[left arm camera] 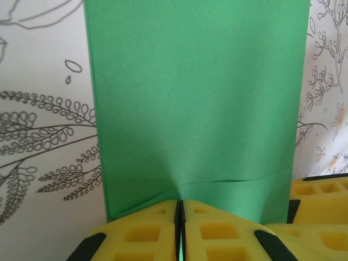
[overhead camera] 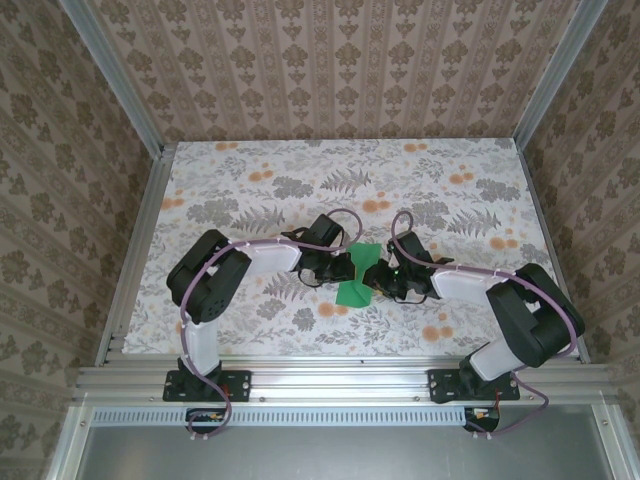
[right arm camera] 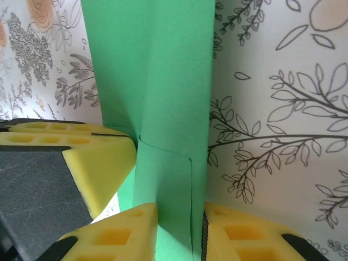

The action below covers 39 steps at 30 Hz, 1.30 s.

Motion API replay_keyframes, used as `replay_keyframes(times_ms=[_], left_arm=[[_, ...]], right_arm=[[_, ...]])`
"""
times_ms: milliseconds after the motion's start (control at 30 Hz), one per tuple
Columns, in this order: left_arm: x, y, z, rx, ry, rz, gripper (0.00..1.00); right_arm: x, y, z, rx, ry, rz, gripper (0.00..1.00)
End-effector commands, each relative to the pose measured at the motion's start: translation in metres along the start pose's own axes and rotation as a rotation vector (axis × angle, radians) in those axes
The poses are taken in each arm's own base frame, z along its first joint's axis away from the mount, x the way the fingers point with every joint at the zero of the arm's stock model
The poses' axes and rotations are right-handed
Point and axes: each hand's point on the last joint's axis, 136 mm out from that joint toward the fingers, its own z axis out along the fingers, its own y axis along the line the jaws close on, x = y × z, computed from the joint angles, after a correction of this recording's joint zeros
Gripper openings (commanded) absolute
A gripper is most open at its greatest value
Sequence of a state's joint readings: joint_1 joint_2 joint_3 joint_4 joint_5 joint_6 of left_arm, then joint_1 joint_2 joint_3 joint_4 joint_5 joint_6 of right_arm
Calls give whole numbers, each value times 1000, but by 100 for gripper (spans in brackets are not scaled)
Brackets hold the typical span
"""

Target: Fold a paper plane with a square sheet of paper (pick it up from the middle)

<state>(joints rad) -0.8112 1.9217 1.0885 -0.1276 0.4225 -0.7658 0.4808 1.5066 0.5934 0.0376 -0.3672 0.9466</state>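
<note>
The left arm [overhead camera: 215, 285] is standing bent at the elbow, its forearm pointing right toward the middle of the flowered table [overhead camera: 250, 170]. The right arm [overhead camera: 520, 310] is mirroring it, forearm pointing left. The two wrists are facing each other across the sheet of paper [overhead camera: 355, 278], which is sitting between them near the table's centre. It is narrow at the waist and flaring toward its near and far ends (a bow-tie outline from above).

The left gripper [left arm camera: 179, 212] is clamping the sheet: its yellow fingers [left arm camera: 136, 234] are pressing together on the paper's near edge, and the paper is puckering into a shallow crease just above the pinch. The right gripper [right arm camera: 179, 217] is sitting with its jaws a little apart and a folded strip of the green sheet running between them. Whether they are pressing on it cannot be told.

From above, both sets of fingertips are hiding under the wrist housings and cables, so the contact is unreadable there. In the left wrist view the sheet is running off the top edge, and a yellow pad [left arm camera: 321, 196] of the other gripper is poking in at the lower right, cut off by the frame. In the right wrist view the paper's layers are overlapping, so the number of folds is hard to make out
</note>
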Motion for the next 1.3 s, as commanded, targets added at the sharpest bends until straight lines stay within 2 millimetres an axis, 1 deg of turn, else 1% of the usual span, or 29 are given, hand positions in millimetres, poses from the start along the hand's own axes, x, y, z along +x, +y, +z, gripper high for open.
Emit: replay_keyframes(times_ms=[0, 167, 233, 333, 433, 567, 733, 800, 867, 933, 1000, 1100, 1167, 1267], left_arm=[[2, 4, -1, -34, 3, 6, 12], [1, 3, -4, -37, -2, 9, 12], [0, 2, -4, -36, -4, 9, 12], [-1, 1, -4, -36, -5, 9, 13], [-1, 0, -5, -33, -6, 9, 13], [-2, -2, -8, -33, -12, 12, 13], [-7, -5, -16, -31, -35, 8, 13], [-10, -7, -21, -24, -48, 3, 13], [-14, -12, -28, -9, -68, 0, 15], [-19, -19, -39, 6, -99, 8, 17], [-22, -24, -51, 9, -130, 14, 21], [-28, -24, -75, -12, -202, 14, 27], [-31, -19, -94, -45, -258, 2, 28], [-34, -2, -127, -115, -361, -35, 30]], right_arm=[[-2, 4, -1, -49, -17, 16, 28], [1, -2, -2, -81, -20, 44, 32], [2, 0, -3, -108, -22, 42, 34], [1, 5, -4, -140, -21, 34, 34], [-1, 14, -3, -188, -18, 23, 31], [-2, 18, 0, -212, -9, 19, 25], [-1, 11, -2, -190, -12, 14, 17], [1, 8, -4, -170, -12, 3, 12], [1, 5, -8, -147, -17, -9, 6], [0, 6, -13, -127, -21, -29, 2], [-1, 7, -20, -98, -22, -54, 0], [-6, 9, -42, -23, -53, -119, 0], [-10, 8, -61, 55, -79, -177, 0], [-21, 6, -107, 233, -143, -283, 0]])
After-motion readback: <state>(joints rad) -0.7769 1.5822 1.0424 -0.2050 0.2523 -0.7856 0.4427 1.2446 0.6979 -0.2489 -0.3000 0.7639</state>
